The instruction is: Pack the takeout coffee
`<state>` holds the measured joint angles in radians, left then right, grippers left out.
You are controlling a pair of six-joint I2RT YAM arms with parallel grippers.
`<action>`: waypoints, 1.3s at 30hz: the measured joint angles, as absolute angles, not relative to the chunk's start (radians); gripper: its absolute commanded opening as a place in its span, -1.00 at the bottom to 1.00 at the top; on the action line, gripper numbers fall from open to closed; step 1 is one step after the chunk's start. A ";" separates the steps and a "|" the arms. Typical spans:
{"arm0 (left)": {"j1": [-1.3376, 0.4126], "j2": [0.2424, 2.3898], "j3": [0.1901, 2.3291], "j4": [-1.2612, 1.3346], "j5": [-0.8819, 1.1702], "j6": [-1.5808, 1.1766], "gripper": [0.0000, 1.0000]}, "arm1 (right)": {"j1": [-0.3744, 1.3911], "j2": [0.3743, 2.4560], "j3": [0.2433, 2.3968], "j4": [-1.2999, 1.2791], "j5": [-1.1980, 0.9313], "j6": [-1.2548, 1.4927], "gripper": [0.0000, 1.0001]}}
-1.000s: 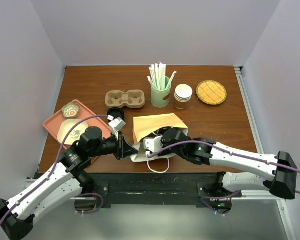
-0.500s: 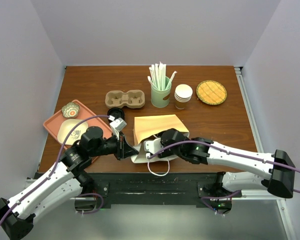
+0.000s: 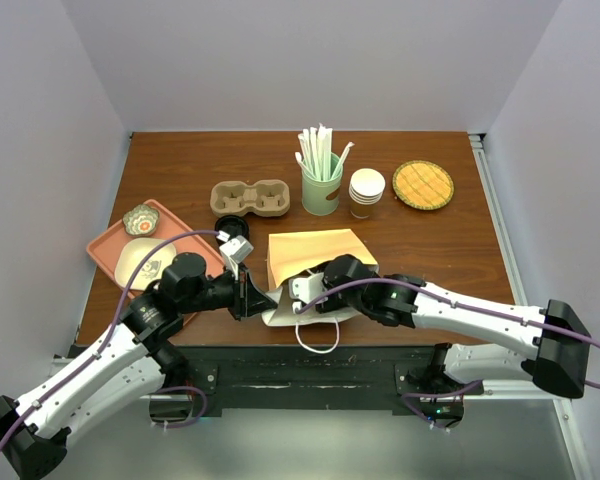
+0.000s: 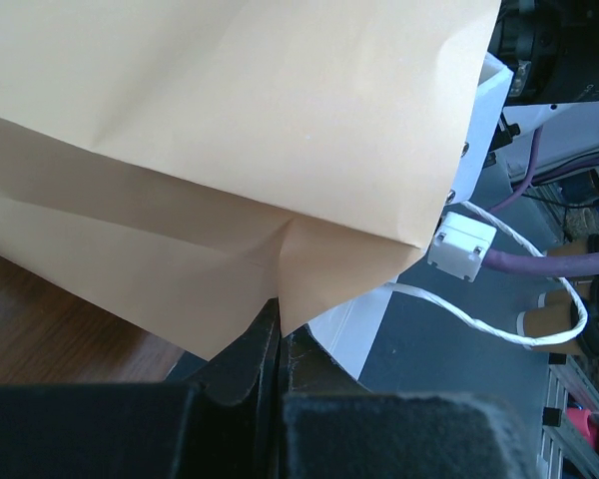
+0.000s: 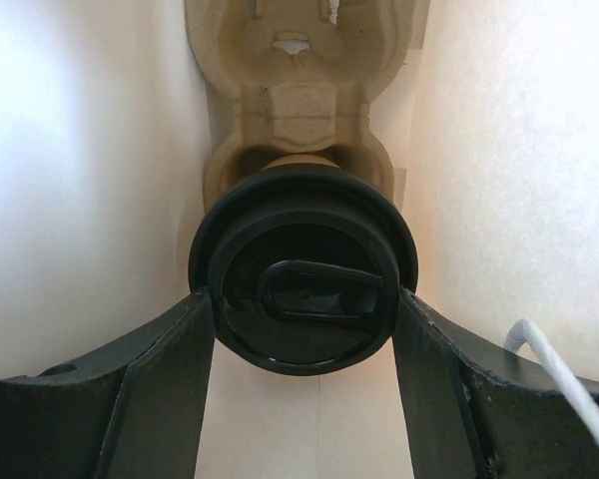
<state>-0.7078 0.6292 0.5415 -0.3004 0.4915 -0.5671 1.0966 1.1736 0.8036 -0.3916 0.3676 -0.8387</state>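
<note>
The takeout coffee (image 5: 302, 267), a cup with a round black lid, sits inside the tan paper bag (image 3: 315, 250), which lies on its side near the table's front edge. In the right wrist view my right gripper (image 5: 304, 299) is shut on the takeout coffee, a finger (image 5: 170, 369) pressed against each side of the lid. The cup's lower end rests in a cardboard carrier (image 5: 298, 90) deep in the bag. My left gripper (image 4: 278, 319) is shut on a folded edge of the paper bag (image 4: 230, 130). From above, the bag hides the cup and my right fingers.
At the back stand a second cardboard carrier (image 3: 250, 198), a green cup of straws (image 3: 321, 185), a stack of white-topped cups (image 3: 366, 192) and a woven yellow plate (image 3: 422, 185). A pink tray (image 3: 108, 252) with a small bowl (image 3: 140, 220) lies left, beside a loose black lid (image 3: 230, 227).
My right gripper has slid slightly further left into the bag, and the bag's top has shifted a little. The left arm has not moved.
</note>
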 measured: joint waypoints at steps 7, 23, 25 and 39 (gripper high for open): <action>-0.707 0.629 0.542 -0.301 0.492 -0.567 -1.00 | 1.091 1.185 0.785 -0.352 0.365 -0.840 -0.36; -0.707 0.629 0.542 -0.301 0.490 -0.567 -1.00 | 1.086 1.203 0.762 -0.289 0.370 -0.847 -0.24; -0.707 0.629 0.542 -0.302 0.490 -0.567 -1.00 | 1.086 1.208 0.762 -0.284 0.373 -0.847 -0.21; -0.707 0.629 0.542 -0.303 0.486 -0.567 -1.00 | 1.086 1.232 0.762 -0.257 0.377 -0.847 -0.17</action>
